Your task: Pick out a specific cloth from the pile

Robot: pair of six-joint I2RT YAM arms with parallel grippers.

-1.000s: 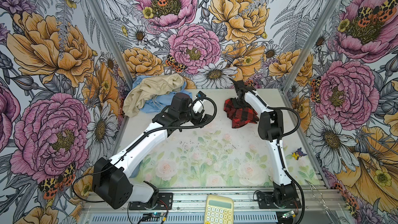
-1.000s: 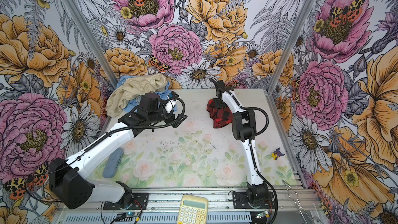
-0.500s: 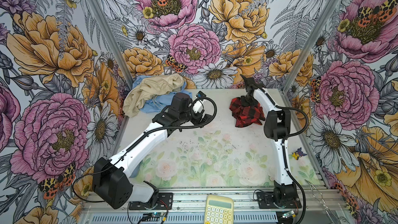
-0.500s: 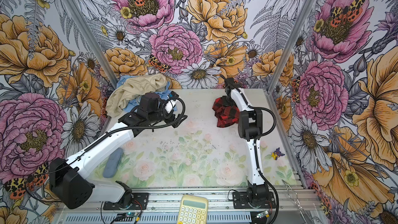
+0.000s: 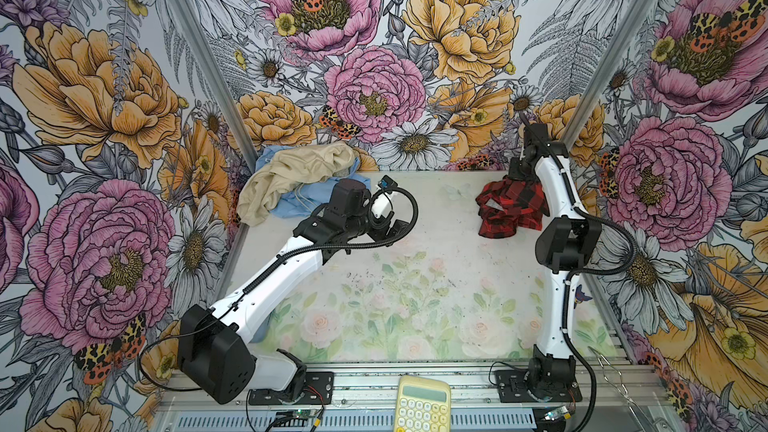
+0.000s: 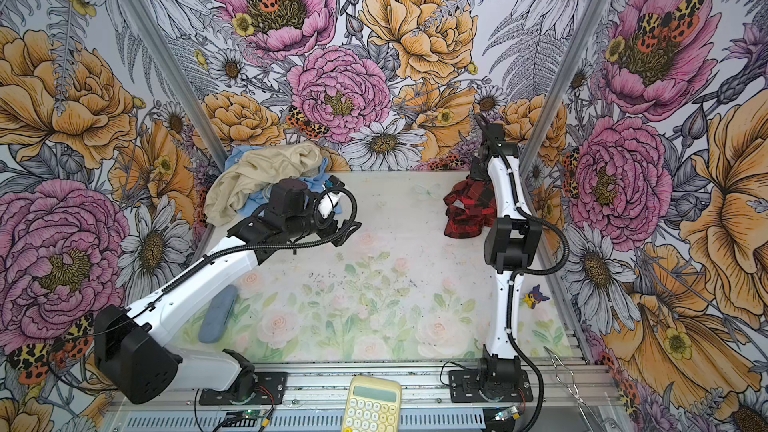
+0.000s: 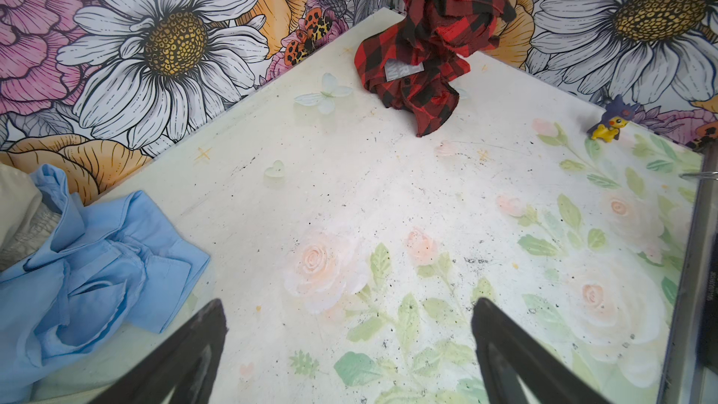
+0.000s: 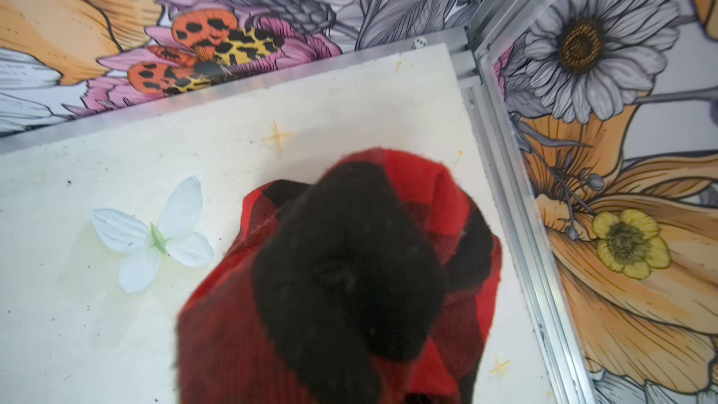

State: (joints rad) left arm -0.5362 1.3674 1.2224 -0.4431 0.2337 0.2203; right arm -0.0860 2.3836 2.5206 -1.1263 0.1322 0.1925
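- Grips the cloth (image 5: 509,209) at its top fold with the right gripper (image 5: 518,174), jaws pressed together on the fabric.
- Appears in the right wrist view only as a dark blur, this right gripper (image 8: 349,258), with the red-and-black check of the cloth (image 8: 427,196) bunched around it.
- Hangs down from the grip in loose folds, with a grey label (image 7: 402,69) visible in the left wrist view; reaches down to the table (image 5: 436,251) with the lower end, but cannot tell if really touching.
- Sits at about 1 o'clock of the table in both top views, close to the far right corner, just beside a white butterfly printed on the table.
- Holds the left gripper (image 7: 349,343) with fingers (image 7: 186,355) wide apart and nothing between them, over bare table toward 11 o'clock.
- At about 11 o'clock, well apart from the cloth: the pile (image 5: 291,184), with the beige cloth (image 5: 299,168) on top of the light blue cloth (image 7: 89,266), thin white strings (image 5: 301,201) showing at the edge.
- At about 4 o'clock, near the right wall: a small toy figure (image 7: 610,126).
- At 6 o'clock, on the front rail: a yellow calculator (image 5: 422,405).
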